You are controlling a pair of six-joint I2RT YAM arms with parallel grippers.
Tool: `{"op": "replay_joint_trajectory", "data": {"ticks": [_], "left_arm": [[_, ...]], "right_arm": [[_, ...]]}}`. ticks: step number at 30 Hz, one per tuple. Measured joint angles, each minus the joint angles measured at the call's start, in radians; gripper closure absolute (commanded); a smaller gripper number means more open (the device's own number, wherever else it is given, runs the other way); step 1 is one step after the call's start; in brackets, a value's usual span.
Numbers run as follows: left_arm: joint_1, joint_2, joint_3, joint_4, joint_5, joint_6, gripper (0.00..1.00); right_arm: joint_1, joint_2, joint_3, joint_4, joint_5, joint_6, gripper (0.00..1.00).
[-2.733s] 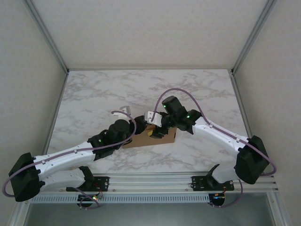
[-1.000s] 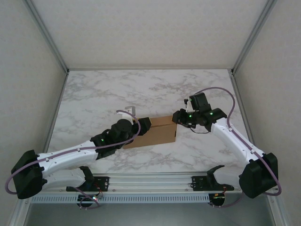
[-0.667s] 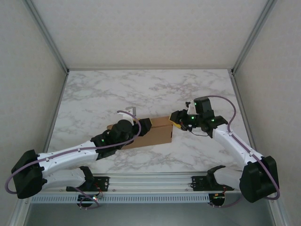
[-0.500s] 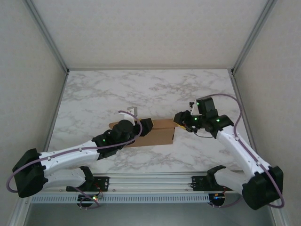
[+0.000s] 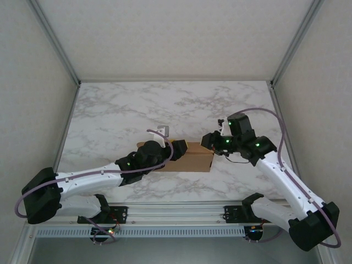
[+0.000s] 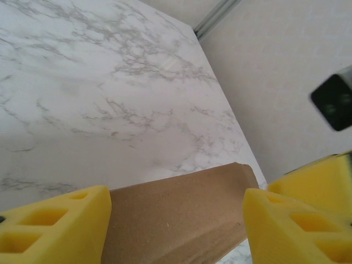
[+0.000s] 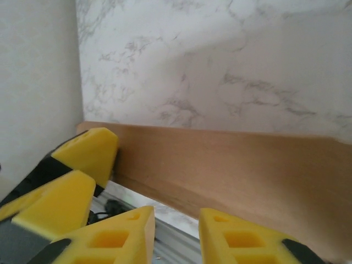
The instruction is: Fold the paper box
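Top view first: the paper box [image 5: 199,159] sits on the marble worktop [image 5: 137,104] just on the near side of the middle, roughly halfway between the left and right edges. From up here it's a long, low brown shape lying crosswise. The left arm [image 5: 93,176] comes in from the near left corner and its end covers the left part of the box. The right arm [image 5: 280,173] bends in from the right side, and its end is right at the box's far right corner. Left wrist view: the 2 yellow left fingers [image 6: 55,225] sit 1 on each side of a plain brown cardboard panel. The cardboard fills the whole gap between them, but they're part open, not clamped on the box. Bare marble runs on beyond it up to the side wall [image 6: 286,49]. Right wrist view: the right fingers [image 7: 247,239] are at the bottom with just a narrow gap between them and nothing in that gap, so they're slightly apart and not gripping anything. They're just in front of a long cardboard side standing on its edge, but I can't tell if they actually touch it. The left fingers show at the left end of that same side.
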Motion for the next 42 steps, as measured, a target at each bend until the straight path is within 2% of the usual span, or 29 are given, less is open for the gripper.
{"op": "replay_joint_trajectory", "data": {"ticks": [10,17,22,30,35,42], "left_arm": [[-0.002,0.003,0.005,0.000,0.008,-0.019,0.35],[-0.002,-0.001,0.009,-0.010,0.008,-0.026,0.32],[0.003,-0.028,0.045,-0.116,0.009,-0.018,0.27],[0.140,-0.193,0.073,-0.354,0.026,-0.019,0.28],[0.236,-0.346,0.026,-0.412,0.027,-0.057,0.28],[0.267,-0.373,-0.064,-0.449,0.042,-0.090,0.28]], "right_arm": [[0.013,0.017,-0.068,0.155,-0.066,0.121,0.78],[0.033,0.048,-0.087,0.179,-0.052,0.132,0.79],[0.054,0.049,-0.110,0.178,-0.014,0.108,0.80],[0.058,0.038,-0.127,0.210,0.003,0.092,0.80],[0.059,0.031,-0.134,0.215,0.009,0.084,0.80],[0.060,0.021,-0.147,0.232,0.009,0.084,0.79]]}}
